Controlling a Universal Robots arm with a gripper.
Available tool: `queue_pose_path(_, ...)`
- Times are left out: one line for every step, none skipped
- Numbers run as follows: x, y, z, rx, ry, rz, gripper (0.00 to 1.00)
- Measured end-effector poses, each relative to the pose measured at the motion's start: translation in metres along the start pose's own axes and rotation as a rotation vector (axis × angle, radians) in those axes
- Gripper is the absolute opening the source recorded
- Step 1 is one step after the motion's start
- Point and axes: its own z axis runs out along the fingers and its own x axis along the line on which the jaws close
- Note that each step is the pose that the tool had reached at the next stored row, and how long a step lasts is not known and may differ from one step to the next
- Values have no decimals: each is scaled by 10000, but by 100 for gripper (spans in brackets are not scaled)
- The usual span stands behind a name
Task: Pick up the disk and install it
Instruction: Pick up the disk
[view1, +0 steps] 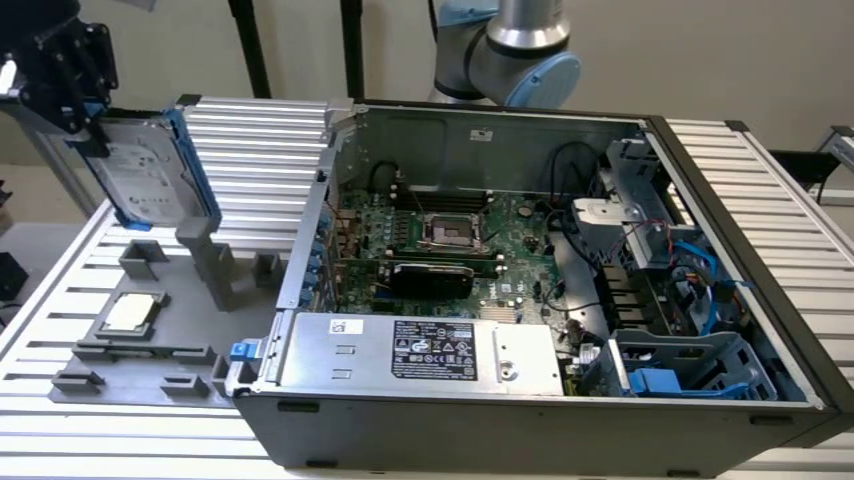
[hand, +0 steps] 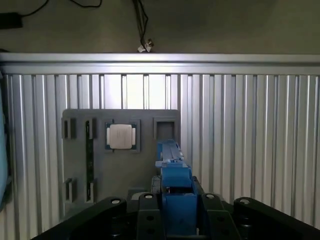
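Disk (view1: 140, 175) hangs upright in the upper left of the exterior frame, well above the bench (view1: 254, 135) and clear of the grey fixture (view1: 174, 350) below it. The jaws pinch it at its top edge; in the wrist view they sit either side of the blue rail. Judged step: pick-up done, carry/install not yet done, since the disk is well apart from the open PC case (view1: 534, 420) at centre-right. Getting it seated would prob. call for turning it from upright to match a bay and lining the rails up straight w/ the blue-grey plastic cage (view1: 694, 365) at lower right, w/o snagging the loose cables nearby; which slot fits can't be told. Materials: disk is flat, rectangular, silver-grey metal w/ a white label, framed by blue plastic rails. Fixture is matte grey plastic w/ blocky pockets, one holding a small square shiny CPU chip (view1: 131, 313). Bench is ribbed aluminium. Case is dark sheet metal around a green motherboard (view1: 454, 225).
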Motion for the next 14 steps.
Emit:
queue_pose_path(-2, -21, -45, -1, 0, -2, 33)
queue_pose_path(-3, -49, -94, -2, 1, -4, 33)
queue_pose_path(-4, -81, -141, -5, -1, -8, 33)
queue_pose_path(-6, -117, -186, -8, -4, -11, 33)
queue_pose_path(-6, -156, -231, -12, -9, -14, 33)
queue_pose_path(-7, -196, -277, -17, -15, -17, 33)
queue_pose_path(-7, -238, -323, -20, -22, -21, 33)
queue_pose_path(-7, -280, -369, -25, -26, -24, 33)
queue_pose_path(-6, -325, -415, -29, -32, -26, 33)
queue_pose_path(-5, -369, -462, -34, -34, -26, 33)
queue_pose_path(-3, -415, -509, -41, -35, -25, 33)
queue_pose_path(0, -459, -555, -47, -36, -24, 33)
queue_pose_path(3, -503, -601, -53, -36, -24, 33)
queue_pose_path(7, -550, -649, -62, -36, -25, 33)
